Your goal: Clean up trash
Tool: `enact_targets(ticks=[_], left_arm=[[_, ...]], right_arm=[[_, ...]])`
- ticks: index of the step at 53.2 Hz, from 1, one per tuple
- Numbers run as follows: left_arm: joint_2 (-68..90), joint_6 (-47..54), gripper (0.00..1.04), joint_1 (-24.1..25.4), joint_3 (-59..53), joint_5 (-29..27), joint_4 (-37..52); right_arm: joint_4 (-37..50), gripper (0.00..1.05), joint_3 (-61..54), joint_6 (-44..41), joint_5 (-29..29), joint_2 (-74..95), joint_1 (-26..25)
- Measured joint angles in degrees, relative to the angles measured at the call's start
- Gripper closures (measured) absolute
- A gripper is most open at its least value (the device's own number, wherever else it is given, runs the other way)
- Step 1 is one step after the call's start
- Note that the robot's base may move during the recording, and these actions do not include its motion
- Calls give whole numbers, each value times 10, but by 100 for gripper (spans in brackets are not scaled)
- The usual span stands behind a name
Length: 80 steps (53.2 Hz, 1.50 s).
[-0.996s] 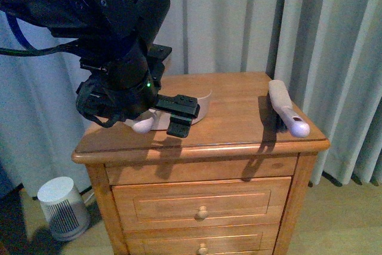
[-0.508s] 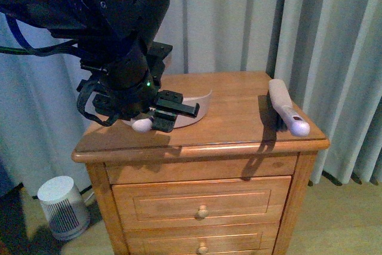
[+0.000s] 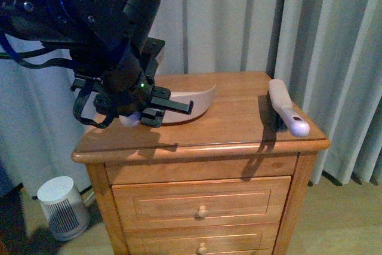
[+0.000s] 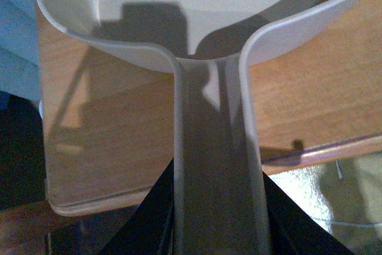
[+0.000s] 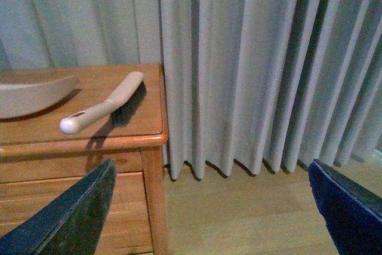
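Gripping the white dustpan (image 3: 192, 102) by its handle, the left gripper (image 3: 153, 109) has its black fingers (image 4: 149, 219) pressed against either side of it, above the left part of the wooden nightstand (image 3: 239, 120); whether the pan's lip touches the top I cannot tell. A hand brush (image 3: 285, 111) lies near the nightstand's right edge, well apart from the pan. The right gripper (image 5: 212, 171) is spread wide and empty, off to the side beside the grey curtain (image 3: 239, 16)

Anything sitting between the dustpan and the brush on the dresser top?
Nothing: the front view shows only bare wood of the dresser top between the dustpan and the brush.
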Motion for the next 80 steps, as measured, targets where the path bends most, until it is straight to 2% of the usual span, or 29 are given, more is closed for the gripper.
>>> enact_targets(ticks=[17,25,29,37,43,49,57,64,75,80], left_arm=[[-181,70,77,30,-167,-34,260],[-315,121,77,56,-302,-21,377],[-404,142,77,76,-385,5,395],[-560,145,77,111,-493,42,375],[-717,132,77,157,-562,86,305],[-803,127,77,179,-591,111,255],[-951,125,77,202,-634,160,144],[-1020,113,78,230,-652,194,81],[-1056,95,78,301,-691,251,55],[-1056,85,78,314,-697,254,50]], right_arm=[[0,7,0,0,0,0,0],[0,7,0,0,0,0,0],[0,7,0,0,0,0,0],[0,7,0,0,0,0,0],[0,7,0,0,0,0,0],[0,7,0,0,0,0,0],[0,7,0,0,0,0,0],[0,7,0,0,0,0,0],[0,7,0,0,0,0,0],[0,7,0,0,0,0,0]])
